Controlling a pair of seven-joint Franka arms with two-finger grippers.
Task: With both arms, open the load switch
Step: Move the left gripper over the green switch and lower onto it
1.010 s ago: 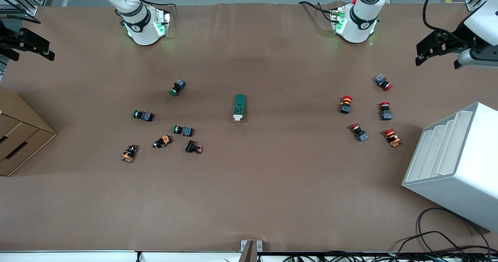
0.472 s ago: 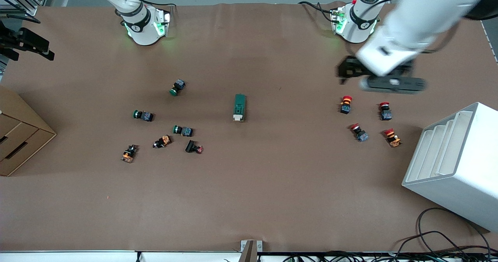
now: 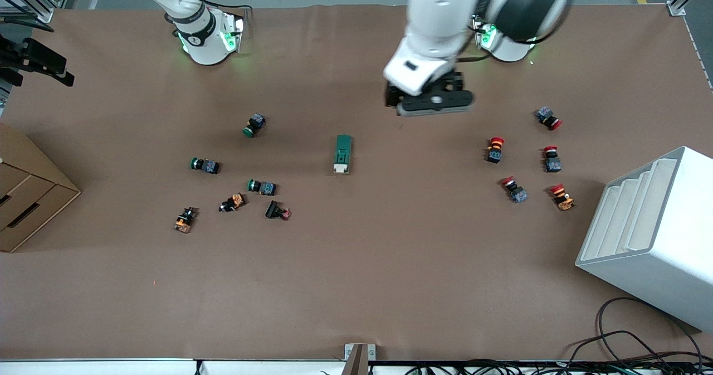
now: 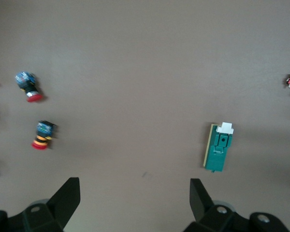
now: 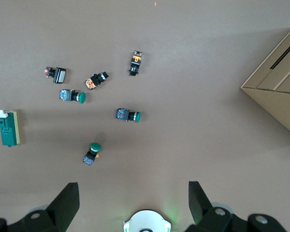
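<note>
The load switch (image 3: 343,153) is a dark-green block with a white tab on the end nearer the front camera. It lies flat in the middle of the table and shows in both wrist views (image 4: 219,150) (image 5: 7,128). My left gripper (image 3: 426,100) hangs open over bare table between the switch and the left arm's base, and its fingers (image 4: 67,198) hold nothing. My right gripper (image 3: 37,63) waits open, high over the right arm's end of the table, with its wrist view (image 5: 133,203) looking down on its own base.
Green and orange push buttons (image 3: 260,186) lie scattered toward the right arm's end. Red ones (image 3: 495,149) lie toward the left arm's end. A white stepped rack (image 3: 652,235) stands near them, a cardboard box (image 3: 28,196) stands at the right arm's end, and cables (image 3: 629,341) lie by the near edge.
The left arm has swung in from the left arm's end of the table toward the middle, still high above the table. The right arm and the switch have not moved.
</note>
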